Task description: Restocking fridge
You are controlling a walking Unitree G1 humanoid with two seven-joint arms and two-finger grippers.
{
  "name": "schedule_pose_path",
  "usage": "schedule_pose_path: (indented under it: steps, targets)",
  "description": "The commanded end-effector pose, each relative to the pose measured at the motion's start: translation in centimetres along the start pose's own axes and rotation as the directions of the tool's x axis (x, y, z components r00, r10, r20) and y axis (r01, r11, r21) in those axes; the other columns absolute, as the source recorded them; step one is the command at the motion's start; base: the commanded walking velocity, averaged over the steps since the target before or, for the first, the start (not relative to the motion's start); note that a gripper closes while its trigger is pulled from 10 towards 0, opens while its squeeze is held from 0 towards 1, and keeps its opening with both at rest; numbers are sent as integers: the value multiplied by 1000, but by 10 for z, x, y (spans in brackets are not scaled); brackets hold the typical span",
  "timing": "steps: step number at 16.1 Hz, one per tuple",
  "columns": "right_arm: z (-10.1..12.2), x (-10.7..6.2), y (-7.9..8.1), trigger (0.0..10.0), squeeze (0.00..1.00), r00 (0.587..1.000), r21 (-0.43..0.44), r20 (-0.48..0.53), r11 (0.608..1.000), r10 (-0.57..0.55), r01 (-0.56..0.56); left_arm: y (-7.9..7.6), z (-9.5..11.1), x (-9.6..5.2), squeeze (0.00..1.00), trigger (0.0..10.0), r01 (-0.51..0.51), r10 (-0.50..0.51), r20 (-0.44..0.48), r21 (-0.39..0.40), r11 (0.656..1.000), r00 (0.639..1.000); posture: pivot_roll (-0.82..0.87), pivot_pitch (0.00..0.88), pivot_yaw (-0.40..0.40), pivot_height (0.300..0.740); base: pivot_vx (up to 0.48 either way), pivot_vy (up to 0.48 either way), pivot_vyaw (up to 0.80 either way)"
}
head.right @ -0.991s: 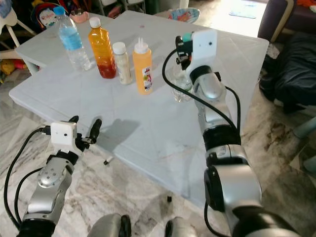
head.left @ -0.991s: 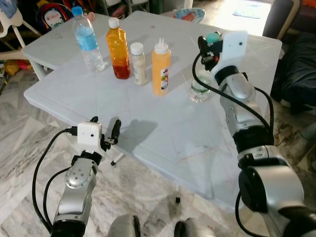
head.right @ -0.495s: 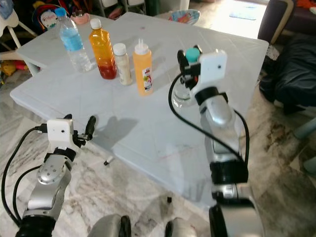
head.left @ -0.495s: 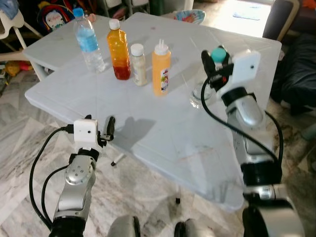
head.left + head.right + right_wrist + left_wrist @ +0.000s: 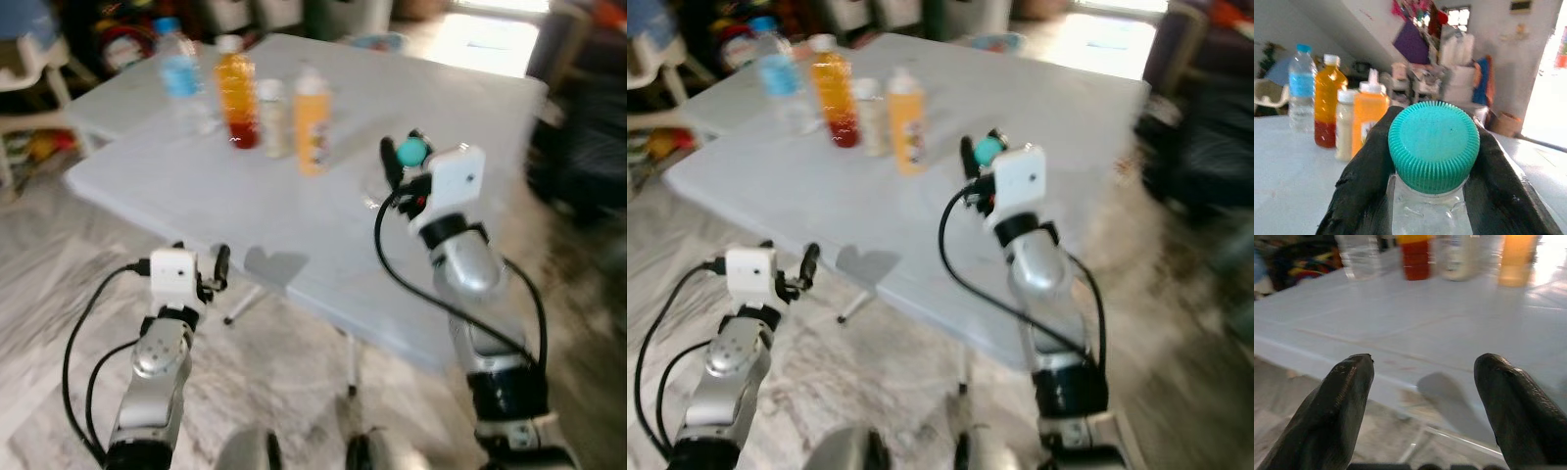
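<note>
You are looking at the carry step of the restock. The right gripper (image 5: 1432,161) is clamping a clear bottle with a teal cap (image 5: 1433,145) at the neck, its 2 black fingers (image 5: 1359,186) pressing either side, and the bottle is hanging clear above the near part of the white table (image 5: 196,166). The left gripper (image 5: 1420,396) is waiting spread and empty just off the table's edge. 4 more bottles (image 5: 852,108) are standing in a row well behind. Both eye views are smearing, so I judge the body is turning. Next, you need to keep the grip firm, find the fridge, and watch the table corner.
</note>
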State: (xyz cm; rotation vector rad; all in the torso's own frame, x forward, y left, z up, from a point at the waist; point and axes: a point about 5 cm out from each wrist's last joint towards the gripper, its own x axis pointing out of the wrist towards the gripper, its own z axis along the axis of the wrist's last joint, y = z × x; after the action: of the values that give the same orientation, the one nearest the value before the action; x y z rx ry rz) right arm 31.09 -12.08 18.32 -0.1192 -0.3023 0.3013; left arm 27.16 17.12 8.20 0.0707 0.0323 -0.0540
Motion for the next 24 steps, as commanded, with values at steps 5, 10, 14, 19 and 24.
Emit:
schedule_pose_path:
  steps: [5, 10, 14, 19, 24]
  targets:
    - [-39, -13, 10, 10000, 0, 975, 27, -220, 1000, 11, -5, 3, -1, 2, 0, 10000, 6, -6, -4, 5, 1000, 1000, 15, 75, 52, 740, 0, 480, 0]
    - [-39, -15, 12, 10000, 0, 976, 3, -219, 1000, 15, -15, 2, -4, 2, 0, 10000, 2, -2, -13, 1, 1000, 1000, 12, 75, 45, 740, 0, 480, 0]
    - [-23, -6, 10, 10000, 0, 996, -65, -83, 998, -22, 16, 7, -11, -3, 0, 10000, -31, 31, -38, -10, 999, 999, 15, 78, 38, 740, 0, 480, 0]
    - [-13, -1, 9, 10000, 0, 999, -40, -33, 999, 3, -4, 4, -9, 2, 0, 10000, -23, 23, -26, -12, 1000, 999, 3, 73, 42, 740, 0, 480, 0]
    - [-3, 6, 20, 10000, 0, 998, 11, 9, 998, 58, -58, 2, -6, 7, 0, 10000, -23, 23, -15, -12, 1000, 1000, 5, 63, 40, 740, 0, 480, 0]
